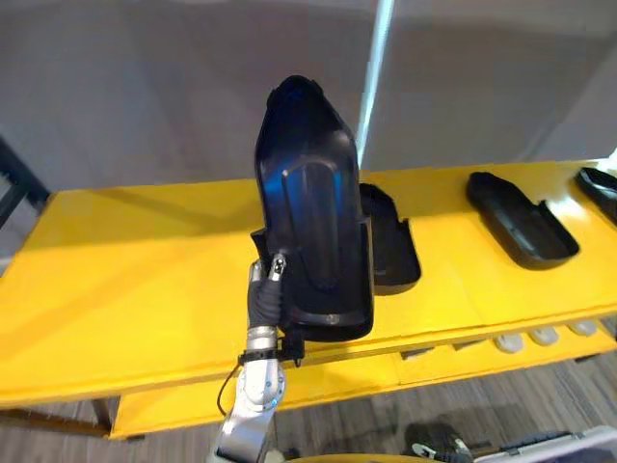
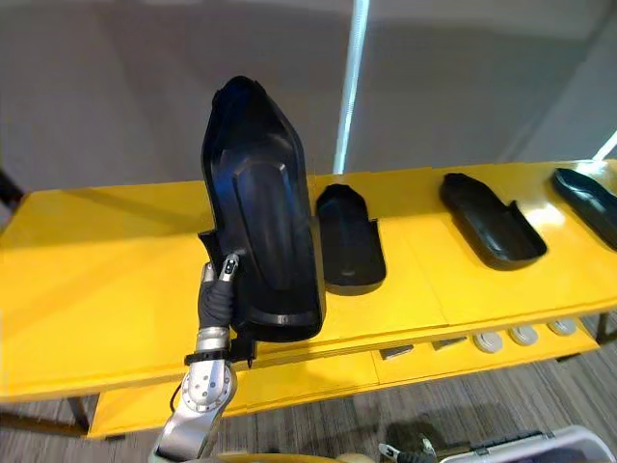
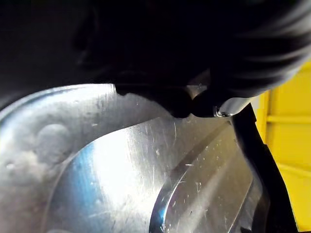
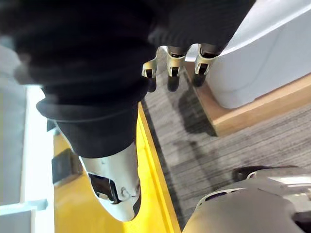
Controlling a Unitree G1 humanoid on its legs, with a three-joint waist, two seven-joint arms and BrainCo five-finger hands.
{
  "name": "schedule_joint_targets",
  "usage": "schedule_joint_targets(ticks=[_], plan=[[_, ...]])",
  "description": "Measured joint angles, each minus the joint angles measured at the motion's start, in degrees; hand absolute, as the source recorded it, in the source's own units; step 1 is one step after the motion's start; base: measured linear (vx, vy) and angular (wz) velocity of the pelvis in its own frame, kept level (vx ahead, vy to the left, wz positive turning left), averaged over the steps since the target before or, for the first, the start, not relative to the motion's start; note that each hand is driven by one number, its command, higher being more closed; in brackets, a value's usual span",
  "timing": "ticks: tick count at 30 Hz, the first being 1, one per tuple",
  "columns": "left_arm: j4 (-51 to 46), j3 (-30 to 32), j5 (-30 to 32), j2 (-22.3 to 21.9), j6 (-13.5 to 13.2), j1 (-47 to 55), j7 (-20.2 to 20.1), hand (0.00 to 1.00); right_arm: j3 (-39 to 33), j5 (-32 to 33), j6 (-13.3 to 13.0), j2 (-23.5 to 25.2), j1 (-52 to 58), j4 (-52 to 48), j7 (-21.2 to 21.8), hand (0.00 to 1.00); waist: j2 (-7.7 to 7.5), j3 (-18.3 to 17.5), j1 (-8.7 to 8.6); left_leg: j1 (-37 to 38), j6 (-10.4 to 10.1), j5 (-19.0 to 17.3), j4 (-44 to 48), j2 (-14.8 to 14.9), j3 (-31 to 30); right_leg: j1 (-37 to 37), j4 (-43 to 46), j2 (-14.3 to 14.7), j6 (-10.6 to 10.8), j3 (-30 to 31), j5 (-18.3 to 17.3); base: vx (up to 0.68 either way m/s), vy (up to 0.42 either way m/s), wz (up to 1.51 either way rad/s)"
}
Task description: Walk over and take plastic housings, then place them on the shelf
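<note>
In the left eye view the left robot hand (image 1: 265, 294) comes up from below and grips the big black housing (image 1: 313, 193) near its bottom edge. The housing stands up tall in the air, near the front edge of the yellow shelf (image 1: 135, 270). A second housing (image 1: 393, 241) lies flat on the shelf just behind it. A third housing (image 1: 521, 220) lies further to the right, well apart, and a fourth housing (image 1: 600, 188) peeks in at the right edge. Under the top board there is a lower board (image 1: 328, 381) with small white round parts (image 1: 545, 336) on it. In the right eye view a shiny pole (image 2: 349, 87) stands behind the shelf, and the grey floor (image 2: 463, 405) shows below. In the left wrist view the big black housing is very close and shiny, and a dark fingertip (image 3: 181, 106) presses on it, so this robot hand is holding it. In the right wrist view the right robot hand (image 4: 97, 87) hangs beside the yellow edge of the shelf, over the floor. Its fingers (image 4: 174, 60) are loose and hold nothing. A white box (image 4: 262, 63) sits on a wooden board (image 4: 233, 116) close by.
</note>
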Motion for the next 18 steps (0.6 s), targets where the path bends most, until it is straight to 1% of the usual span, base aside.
schedule_joint_targets(ticks=[1, 2, 3, 4, 5, 6, 7, 8, 9, 10, 11, 12, 13, 15, 16, 17, 18], plan=[[0.0, -0.5, 0.0, -0.1, 0.0, 0.0, 0.0, 1.0, -0.7, -0.1, 0.4, -0.5, 0.3, 0.2, 0.0, 0.0, 1.1, -0.5, -0.64, 0.3, -2.3, 2.2, -2.7, 1.5, -2.6, 0.0, 0.1, -1.3, 2.7, -0.2, -0.2, 0.05, 0.396, 0.15], [0.0, -1.0, -0.2, -0.3, -0.1, -0.1, 0.0, 1.0, -1.4, -0.2, 0.5, -0.7, 0.6, 0.2, 0.0, 0.0, 2.0, -1.0, -0.98, 0.7, -2.9, 5.0, -4.7, 2.0, -4.2, -0.1, 0.1, -1.7, 4.4, -0.3, -0.4, 0.07, 0.467, 0.06], [0.2, -1.7, -0.9, -0.5, -0.1, -0.7, 0.0, 1.0, -2.6, -0.2, 0.7, -0.8, 0.6, 0.7, 0.0, 0.0, 2.69, -1.7, -1.17, 1.5, -10.1, 2.2, -6.3, 0.4, -7.3, -0.5, -0.1, -3.0, 6.7, -0.1, -0.6, 0.07, 0.503, 0.12], [1.5, -2.4, -1.1, 1.0, -0.1, -2.4, 0.0, 1.0, -4.0, -0.2, 0.8, 0.5, 0.1, 1.7, -0.1, 0.0, 0.53, -1.6, -1.24, 0.8, -9.1, 1.2, -5.4, -2.6, -6.9, -0.7, -0.8, -6.1, 8.1, 0.1, 2.0, 0.05, 0.5, 0.07], [2.0, -2.4, -1.1, 1.7, 0.0, -2.9, 0.0, 1.0, -4.3, -0.2, 0.8, 0.8, 0.1, 1.9, -0.2, 0.0, -0.09, -1.5, -1.13, 0.6, -8.5, 0.8, -4.8, -3.3, -6.7, -1.0, -1.1, -6.8, 8.0, 0.2, 3.6, -0.03, 0.529, 0.01], [2.3, -2.1, -1.1, 3.1, 0.0, -3.6, 0.3, 1.0, -4.3, -0.3, 0.8, 1.3, -0.3, 2.4, -0.4, 0.0, -0.32, -1.5, -1.08, -0.7, -7.2, 0.0, -3.6, -4.0, -6.3, -2.2, -1.2, -7.5, 7.5, 0.9, 6.5, -0.06, 0.393, -0.19], [2.3, -1.9, -1.2, 3.8, 0.0, -4.0, 0.8, 1.0, -4.3, -0.3, 0.9, 1.6, -0.6, 2.4, -0.9, 0.0, -0.73, -1.5, -0.99, -0.9, -6.3, -0.6, -3.2, -4.4, -5.3, -3.7, -1.0, -7.9, 6.6, 2.1, 8.5, -0.09, 0.449, -0.45], [2.3, -1.0, -1.1, 3.9, 0.0, -4.1, 1.1, 1.0, -4.0, -0.4, 1.0, 1.6, -1.6, 2.4, -1.2, 0.0, -0.75, -1.5, -0.87, -0.7, -5.3, -1.3, -3.7, -4.7, -3.4, -6.1, 0.2, -8.2, 2.8, 3.1, 11.2, -0.09, 0.304, -0.61], [2.3, -0.6, -1.1, 3.9, 0.0, -4.1, 1.2, 1.0, -3.6, -0.4, 1.0, 1.3, -2.1, 2.5, -1.2, 0.0, -0.67, -1.5, -0.79, -0.4, -4.9, -1.5, -4.2, -5.2, -2.0, -7.5, 1.2, -8.4, 0.2, 2.9, 12.8, -0.16, 0.475, -0.95], [2.5, 0.2, -1.1, 3.9, -0.1, -4.1, 1.2, 1.0, -2.4, -0.6, 1.1, 0.7, -3.0, 2.3, -1.1, 0.0, -0.46, -1.2, -0.88, 1.5, -3.5, -0.9, -7.2, -6.6, 0.4, -10.5, 4.9, -9.4, -3.5, 2.0, 13.3, -0.15, 0.376, -0.69], [3.0, 0.4, -1.0, 3.9, -0.1, -4.2, 1.2, 1.0, -2.2, -0.6, 1.1, 0.8, -3.0, 2.3, -1.0, 0.0, -0.5, -1.2, -1.37, 2.2, -2.8, -0.4, -8.2, -7.2, 0.7, -11.4, 8.0, -9.0, -2.9, 2.2, 10.7, -0.16, 0.358, -0.44], [4.0, 0.3, -1.0, 3.7, 0.0, -4.6, 1.0, 1.0, -2.0, -0.8, 1.0, 1.0, -2.9, 2.2, -0.8, 0.0, -0.43, -1.1, -2.17, 3.3, -1.9, 0.2, -9.9, -8.2, 1.0, -12.1, 12.1, -6.8, -1.3, 3.4, 6.1, -0.1, 0.164, 0.07], [4.8, -0.3, -1.0, 3.4, 0.0, -4.6, 0.9, 1.0, -2.1, -0.9, 1.1, 1.0, -2.4, 2.0, 0.0, 0.0, -0.27, -1.0, -2.75, 5.4, -1.1, 0.7, -12.2, -9.8, 1.1, -11.6, 15.4, -1.1, 0.1, 7.4, 1.0, -0.09, 0.143, 0.08], [4.7, -1.4, -0.9, 2.7, -0.1, -4.6, 0.8, 1.0, -1.9, -1.0, 1.1, 0.7, -1.8, 1.9, 0.4, 0.0, 0.01, -1.0, -2.64, 6.2, -0.9, 0.9, -13.9, -11.2, 1.2, -11.6, 15.8, 4.0, 0.8, 8.9, -2.5, -0.08, 0.099, 0.12], [4.5, -2.0, -0.8, 2.0, -0.1, -4.6, 0.1, 1.0, -1.9, -0.9, 1.2, 0.7, -1.6, 1.8, 0.4, 0.0, -0.03, -1.0, -2.7, 6.1, -0.9, 1.0, -14.9, -12.6, 1.1, -11.2, 13.1, 6.0, -0.4, 9.0, -3.4, -0.09, 0.093, 0.24], [4.5, -2.1, -0.3, 1.4, 0.0, -4.4, -0.5, 1.0, -1.9, -0.8, 1.3, 0.6, -1.2, 1.7, 0.4, 0.0, -0.47, -1.0, -2.53, 6.2, -1.0, 1.0, -15.3, -13.8, 0.9, -9.1, 9.1, 5.7, -2.0, 8.1, -4.0, -0.08, 0.078, 0.22], [4.5, -2.1, 0.2, 1.1, 0.1, -4.1, -0.6, 1.0, -1.9, -0.8, 1.5, 0.5, -1.1, 1.6, 0.4, 0.0, 0.19, -0.7, -2.54, 6.1, -1.0, 1.0, -15.4, -13.8, 0.6, -8.1, 7.1, 5.9, -2.1, 8.0, -3.8, -0.05, 0.04, 0.14]])
